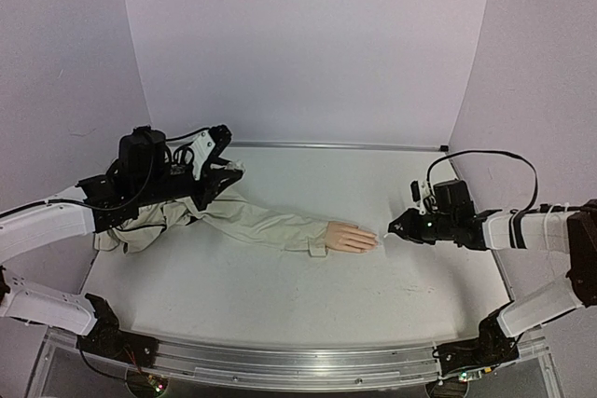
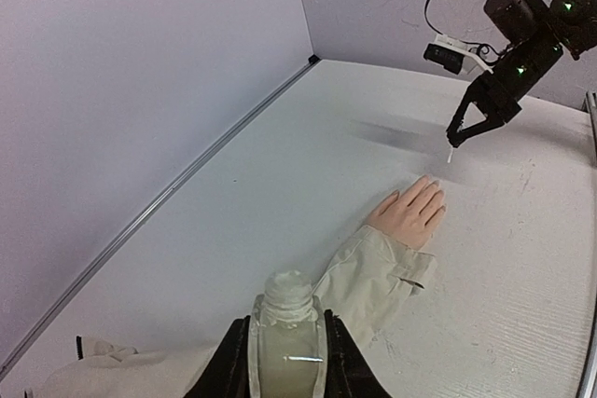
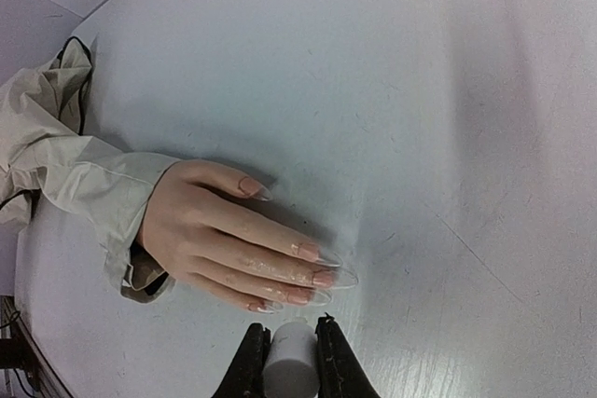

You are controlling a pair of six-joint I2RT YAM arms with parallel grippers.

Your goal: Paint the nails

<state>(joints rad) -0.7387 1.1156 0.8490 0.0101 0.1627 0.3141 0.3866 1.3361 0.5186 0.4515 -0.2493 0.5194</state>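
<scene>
A peach mannequin hand (image 1: 350,237) in a beige jacket sleeve (image 1: 261,226) lies flat on the white table, fingers pointing right. Its nails (image 3: 322,253) are long, pointed and glossy. My right gripper (image 3: 291,347) is shut on a white cylindrical brush cap (image 3: 289,365), held just in front of the fingertips. In the left wrist view the same gripper (image 2: 464,132) hangs a little above and beyond the hand (image 2: 410,213), with a thin white brush tip (image 2: 449,157) pointing down. My left gripper (image 2: 287,361) is shut on a small clear bottle (image 2: 287,319) with an uncapped threaded neck, raised over the sleeve's far left end.
The rest of the jacket (image 1: 140,230) is bunched at the table's left edge under my left arm. White walls close the back and sides, with a metal strip (image 1: 336,145) along the back edge. A metal rail (image 1: 280,361) runs along the near edge.
</scene>
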